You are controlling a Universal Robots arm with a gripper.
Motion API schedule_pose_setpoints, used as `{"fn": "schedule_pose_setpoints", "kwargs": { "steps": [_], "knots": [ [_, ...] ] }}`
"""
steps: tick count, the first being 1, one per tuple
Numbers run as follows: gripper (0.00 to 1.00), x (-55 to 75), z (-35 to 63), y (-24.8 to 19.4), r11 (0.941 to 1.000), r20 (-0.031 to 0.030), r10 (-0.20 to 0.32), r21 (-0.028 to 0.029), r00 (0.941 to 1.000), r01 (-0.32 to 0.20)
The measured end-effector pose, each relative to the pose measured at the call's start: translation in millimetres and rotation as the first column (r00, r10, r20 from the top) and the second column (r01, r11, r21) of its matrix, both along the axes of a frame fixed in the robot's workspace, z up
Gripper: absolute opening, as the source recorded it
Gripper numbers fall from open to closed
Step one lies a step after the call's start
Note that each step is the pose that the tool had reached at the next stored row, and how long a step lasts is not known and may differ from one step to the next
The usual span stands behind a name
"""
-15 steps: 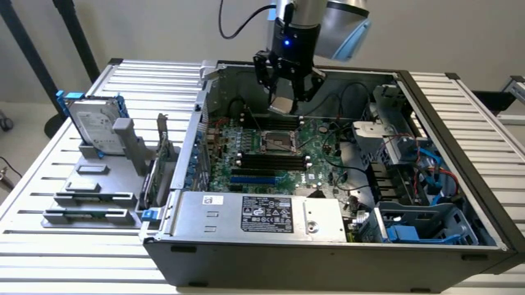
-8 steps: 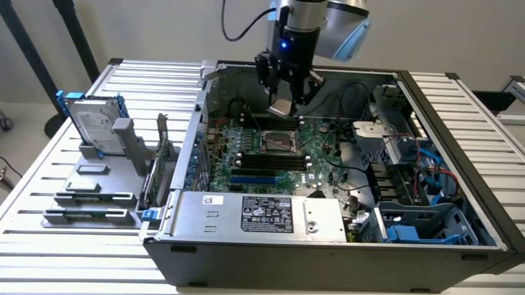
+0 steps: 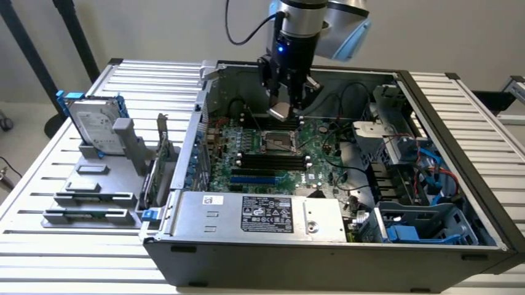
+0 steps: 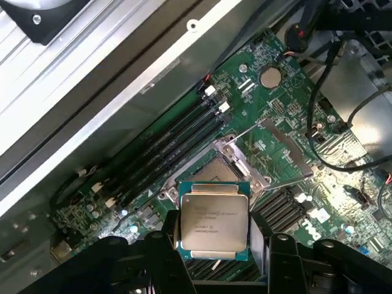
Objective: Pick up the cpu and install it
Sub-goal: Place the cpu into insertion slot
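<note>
Cpu [image 3: 281, 111] is clamped in the gripper [image 3: 284, 102] at upper centre of the exterior view, just above the open socket [image 3: 279, 143]. Edges should be squared to the socket frame and chip kept level, lest it seat crooked.

cpu [image 4: 214, 221] in pincer [image 3: 284, 106] | socket [image 3: 279, 142] below pincer, in case [image 3: 328, 261] | hard drive [image 3: 93, 126] far to the exterior view's left of pincer, on table [image 3: 33, 190]
</note>
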State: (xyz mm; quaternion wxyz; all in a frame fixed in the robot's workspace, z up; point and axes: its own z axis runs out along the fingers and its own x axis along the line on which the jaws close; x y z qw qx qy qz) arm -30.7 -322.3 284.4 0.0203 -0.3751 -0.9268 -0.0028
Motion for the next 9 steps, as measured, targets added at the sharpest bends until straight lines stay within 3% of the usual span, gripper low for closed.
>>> {"fn": "schedule_pose_setpoints", "kwargs": {
  "steps": [5,9],
  "knots": [
    [0.55,0.0,-6.0,0.0,0.9960,0.0000,-0.090,0.0000,0.9960,0.090],
    [0.55,0.0,-10.7,0.0,0.9867,0.0000,-0.163,0.0000,0.9867,0.163]
  ]
}}
